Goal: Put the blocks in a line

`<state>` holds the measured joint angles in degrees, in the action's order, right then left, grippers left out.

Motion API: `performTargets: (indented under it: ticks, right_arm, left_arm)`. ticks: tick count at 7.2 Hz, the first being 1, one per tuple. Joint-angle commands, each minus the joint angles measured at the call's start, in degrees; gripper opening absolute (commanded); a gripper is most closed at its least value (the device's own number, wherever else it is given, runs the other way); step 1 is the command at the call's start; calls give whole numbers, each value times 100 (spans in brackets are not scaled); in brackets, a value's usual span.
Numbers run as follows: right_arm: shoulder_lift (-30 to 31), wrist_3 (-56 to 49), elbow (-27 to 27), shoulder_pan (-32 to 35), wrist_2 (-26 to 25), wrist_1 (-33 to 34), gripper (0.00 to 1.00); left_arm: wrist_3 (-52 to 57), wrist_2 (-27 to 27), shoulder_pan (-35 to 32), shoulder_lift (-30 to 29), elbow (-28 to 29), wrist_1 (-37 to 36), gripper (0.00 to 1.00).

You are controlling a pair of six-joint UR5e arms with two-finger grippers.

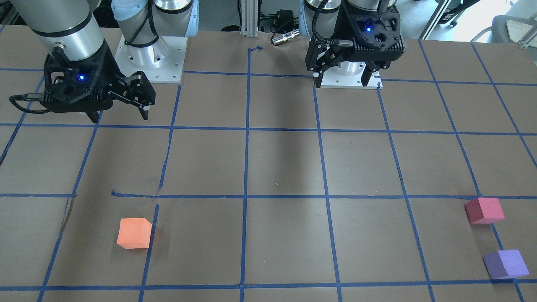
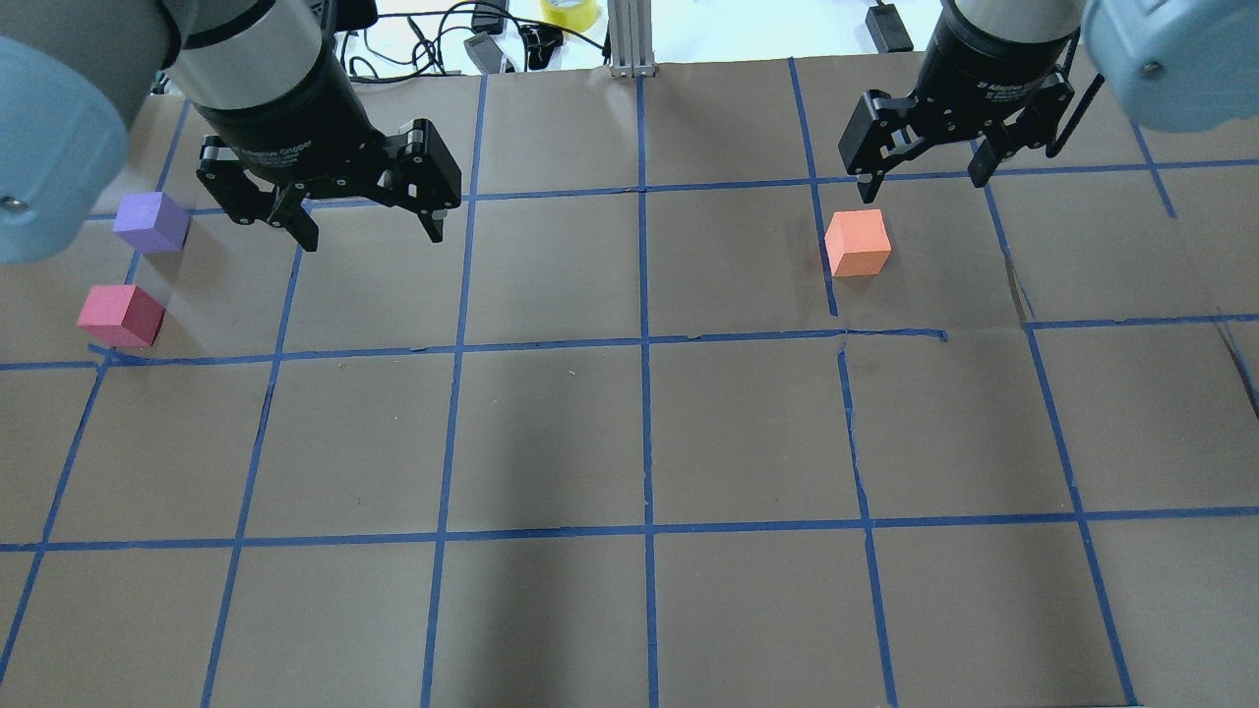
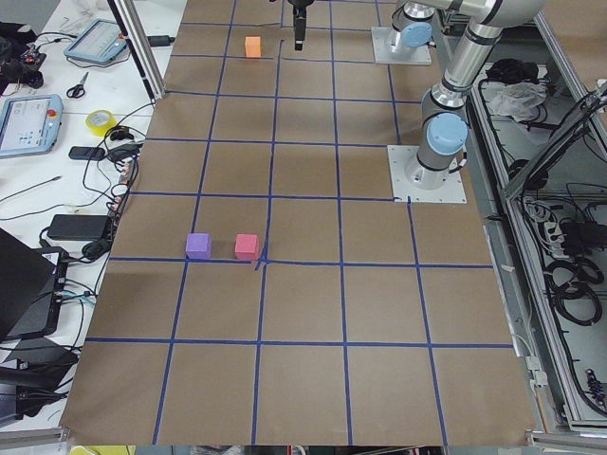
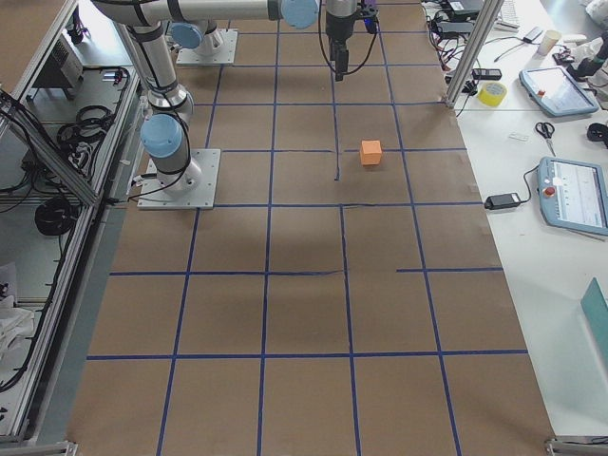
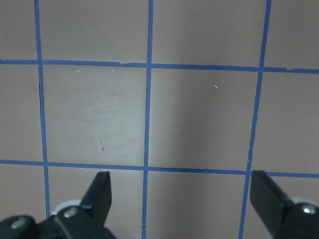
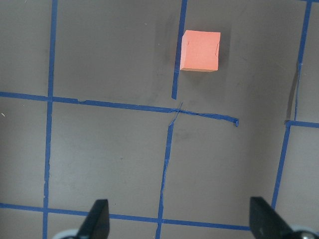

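Note:
The orange block [image 2: 858, 243] sits on the brown paper at the far right; it also shows in the front view [image 1: 134, 233] and the right wrist view [image 6: 200, 51]. The pinkish-red block [image 2: 120, 316] and the purple block [image 2: 150, 222] sit close together at the far left, apart from each other, and also show in the front view [image 1: 484, 210] [image 1: 505, 264]. My left gripper [image 2: 371, 234] hangs open and empty above the table, right of those two. My right gripper [image 2: 925, 184] hangs open and empty, high above the table near the orange block.
The table is covered in brown paper with a blue tape grid [image 2: 644, 339]; some tape is torn near the orange block. The two arm bases [image 1: 151, 58] [image 1: 350, 77] stand at the robot's edge. Cables and a yellow tape roll [image 2: 569, 12] lie beyond the far edge.

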<state>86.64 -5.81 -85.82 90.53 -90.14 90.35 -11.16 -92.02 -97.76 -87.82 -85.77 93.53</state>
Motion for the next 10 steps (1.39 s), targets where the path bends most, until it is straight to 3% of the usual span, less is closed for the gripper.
performTargets:
  ticks: [1,5,10]
  right_arm:
    - [-7,1,-14,0,-3,18,100]
    - [-16,-7,-40,-71,40,53,100]
    - [-7,10,-58,-176,5,114,100]
  left_arm:
    - [-270,18,46,37,-1,-80,100]
    - [-159,122,503,99,121,-11,100]
    - [-167,150,451,143,25,-11,100]
